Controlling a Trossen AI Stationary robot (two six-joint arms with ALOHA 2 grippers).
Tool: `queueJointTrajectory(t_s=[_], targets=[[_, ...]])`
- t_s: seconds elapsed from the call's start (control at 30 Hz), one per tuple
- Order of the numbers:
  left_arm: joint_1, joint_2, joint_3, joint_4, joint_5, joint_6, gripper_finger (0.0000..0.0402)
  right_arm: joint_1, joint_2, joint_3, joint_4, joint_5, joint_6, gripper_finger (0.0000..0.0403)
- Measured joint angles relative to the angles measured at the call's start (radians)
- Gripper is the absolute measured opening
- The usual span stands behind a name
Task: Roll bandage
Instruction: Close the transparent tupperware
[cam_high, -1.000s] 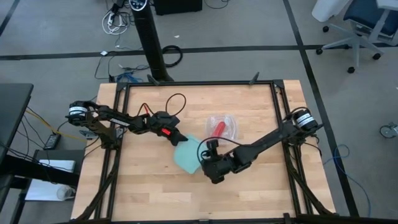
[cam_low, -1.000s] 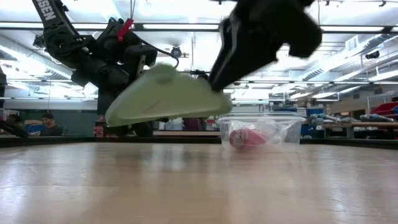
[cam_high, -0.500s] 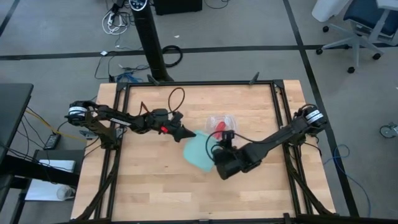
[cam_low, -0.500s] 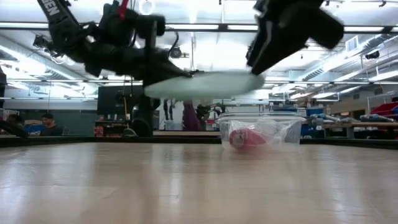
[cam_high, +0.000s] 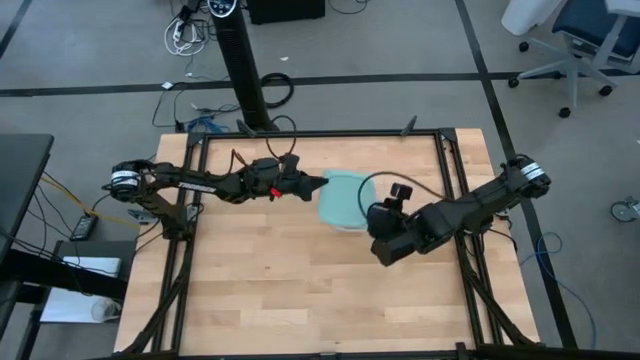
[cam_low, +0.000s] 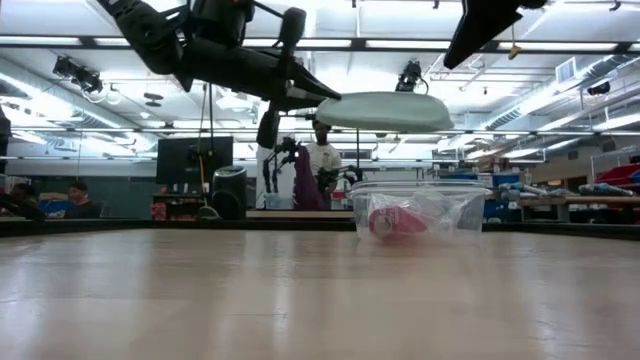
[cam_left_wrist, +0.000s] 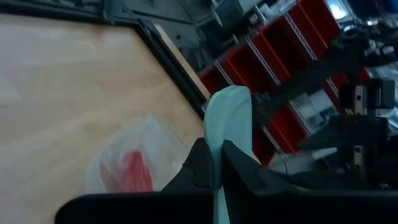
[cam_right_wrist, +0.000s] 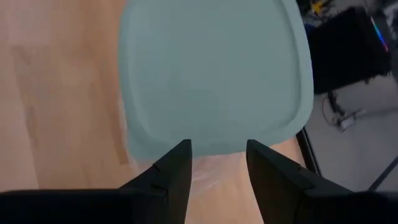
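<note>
**Lid held over the box, bandage not reached yet**

While the left gripper (cam_high: 318, 184) pinches the edge of the light-blue lid (cam_high: 345, 198) and holds it flat in the air, the right gripper (cam_right_wrist: 216, 163) sits just behind the lid's near edge with its fingers spread and nothing between them. The bandage (cam_low: 392, 221), a red bundle, lies inside the clear plastic box (cam_low: 415, 211) on the table (cam_high: 280, 290), directly under the lid.

Risks as I see them:
- Thin edge pinch on a wide flat lid: any tilt could let it slip and drop onto the box.
- Lid hides the box from above, so a blind reach could shove it.

Versus a second ago: the lid was low and tilted near the table's middle; it has since been lifted, levelled and carried toward the far side. The right gripper has backed off and narrowed slightly.
</note>
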Motion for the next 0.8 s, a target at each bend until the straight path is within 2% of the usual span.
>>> queueJointTrajectory(t_s=[0.13, 0.33, 0.63, 0.8], targets=[[0.002, 0.037, 0.020, 0.002, -0.040, -0.041, 0.0012, -0.029, -0.021, 0.000, -0.008, -0.024, 0.033, 0.0150], [0.012, 0.141, 0.072, 0.041, -0.062, -0.110, 0.0016, -0.109, -0.021, -0.006, -0.009, -0.156, 0.068, 0.0149], [0.023, 0.272, 0.168, 0.038, -0.023, -0.140, 0.0020, -0.162, -0.021, -0.057, 0.013, -0.251, 0.048, 0.0150], [0.020, 0.279, 0.169, 0.029, -0.016, -0.133, 0.0020, -0.189, -0.021, -0.145, 0.092, -0.289, 0.006, 0.0150]])
